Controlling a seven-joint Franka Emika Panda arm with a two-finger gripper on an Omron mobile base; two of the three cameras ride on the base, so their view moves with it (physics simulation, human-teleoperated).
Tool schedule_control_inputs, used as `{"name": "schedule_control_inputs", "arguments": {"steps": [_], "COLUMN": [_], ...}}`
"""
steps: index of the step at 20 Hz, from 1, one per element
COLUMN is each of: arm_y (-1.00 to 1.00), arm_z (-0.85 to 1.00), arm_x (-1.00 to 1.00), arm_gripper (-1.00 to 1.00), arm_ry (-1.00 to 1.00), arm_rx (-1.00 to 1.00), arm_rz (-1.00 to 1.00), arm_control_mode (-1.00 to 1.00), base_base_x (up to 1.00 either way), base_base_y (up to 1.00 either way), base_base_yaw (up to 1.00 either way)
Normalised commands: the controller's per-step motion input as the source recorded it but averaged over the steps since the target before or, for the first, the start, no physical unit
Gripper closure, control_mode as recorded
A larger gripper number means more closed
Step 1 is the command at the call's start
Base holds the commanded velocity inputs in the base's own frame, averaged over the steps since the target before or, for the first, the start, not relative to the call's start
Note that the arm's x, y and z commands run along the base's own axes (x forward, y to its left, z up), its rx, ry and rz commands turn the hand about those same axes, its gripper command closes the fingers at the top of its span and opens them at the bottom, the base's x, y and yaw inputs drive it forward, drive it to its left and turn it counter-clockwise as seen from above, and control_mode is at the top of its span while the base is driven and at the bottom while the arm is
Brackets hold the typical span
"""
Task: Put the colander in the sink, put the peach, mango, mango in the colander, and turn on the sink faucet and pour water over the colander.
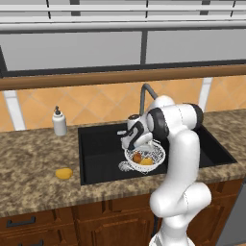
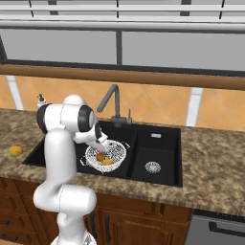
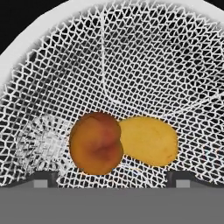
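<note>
The white mesh colander (image 1: 157, 153) (image 2: 117, 148) (image 3: 131, 65) sits in the left basin of the black sink (image 1: 96, 144) (image 2: 162, 141). Inside it the orange-red peach (image 1: 137, 157) (image 2: 100, 156) (image 3: 96, 143) lies touching a yellow mango (image 1: 147, 162) (image 2: 108, 162) (image 3: 148, 141). My gripper (image 1: 129, 144) (image 2: 101, 143) (image 3: 112, 177) hangs just above the fruit, open, its fingertips wide apart with nothing between them. A second mango (image 1: 63, 173) (image 2: 16, 150) rests on the counter left of the sink. The dark faucet (image 1: 143, 93) (image 2: 112, 103) stands behind the basin; no water shows.
A white soap dispenser (image 1: 59, 122) (image 2: 41, 100) stands on the granite counter at the back left of the sink. The right basin holds a round silver drain (image 2: 152, 167). A tiled wall and a wooden ledge run behind the counter.
</note>
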Motion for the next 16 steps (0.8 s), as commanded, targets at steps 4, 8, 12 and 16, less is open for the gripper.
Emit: {"name": "schedule_control_inputs", "arguments": {"steps": [4,8,12,16], "arm_y": [-0.05,0.0,0.0,0.0], "arm_z": [0.46,0.54,0.63,0.67], "arm_x": [-0.56,-0.41,-0.33,-0.44], "arm_gripper": [-1.0,-1.0,-1.0,-1.0], "arm_ry": [0.0,-0.02,-0.03,-0.01], "arm_rx": [0.0,0.0,0.0,0.0], "arm_rz": [0.0,0.0,0.0,0.0], "arm_control_mode": [-1.0,-1.0,-1.0,-1.0], "base_base_x": [0.0,0.0,0.0,0.0], "base_base_y": [0.0,0.0,0.0,0.0], "base_base_yaw": [0.0,0.0,0.0,0.0]}}
